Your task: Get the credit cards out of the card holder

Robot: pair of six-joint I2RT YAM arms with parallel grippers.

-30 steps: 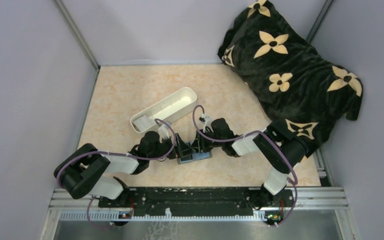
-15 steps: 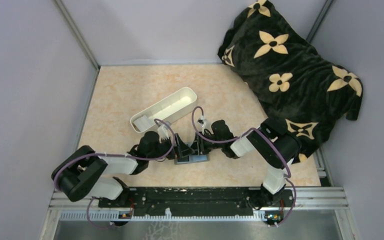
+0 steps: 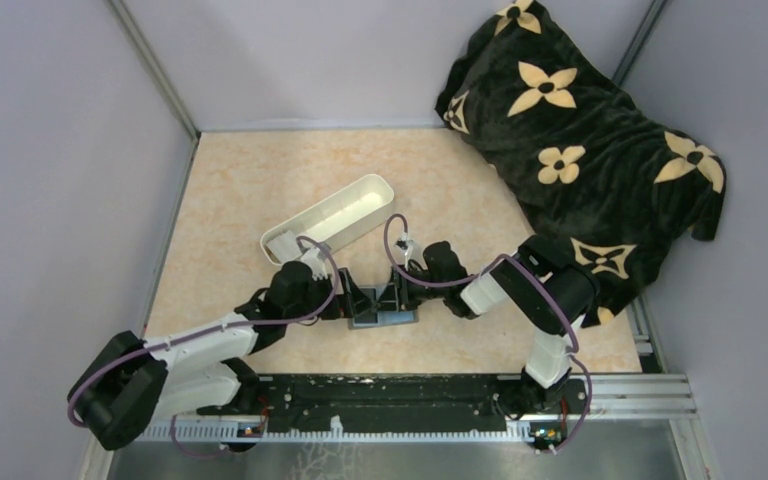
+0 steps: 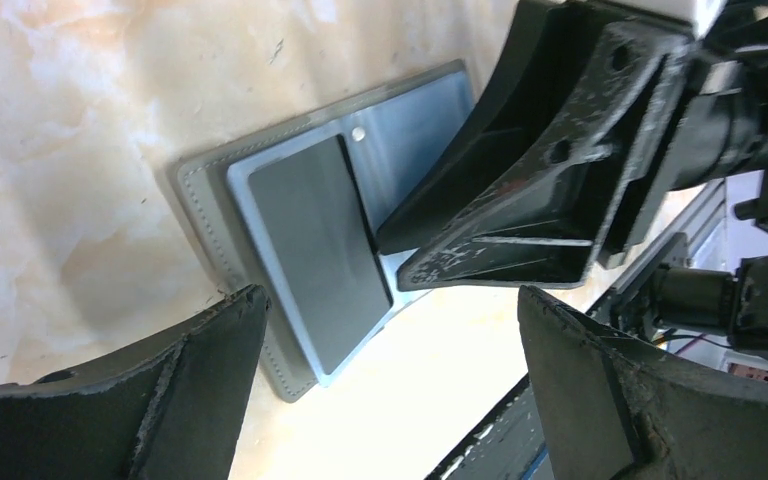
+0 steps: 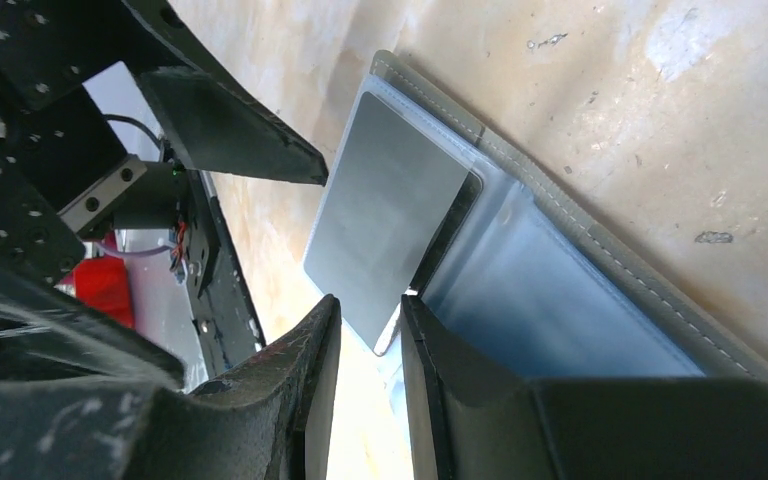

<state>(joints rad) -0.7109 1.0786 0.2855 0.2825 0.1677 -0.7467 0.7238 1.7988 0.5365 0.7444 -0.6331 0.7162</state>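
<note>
The grey card holder (image 3: 397,320) lies open and flat on the table between my two grippers. In the left wrist view its stitched grey edge (image 4: 205,210) frames blue-grey pockets, and a dark grey credit card (image 4: 315,245) sticks partway out of one pocket. The same card (image 5: 385,215) shows in the right wrist view, with a black card edge (image 5: 452,228) under it. My left gripper (image 4: 390,330) is open and empty, just off the holder's left end. My right gripper (image 5: 368,312) has its jaws almost together, tips down at the card's corner.
A long white tray (image 3: 330,218) lies just behind the left gripper. A black blanket with tan flowers (image 3: 580,130) fills the back right corner. The black rail (image 3: 390,390) runs along the near table edge.
The left arm has moved to the left, its gripper backing slightly off the holder. The right gripper and the holder have shifted a little to the left.
</note>
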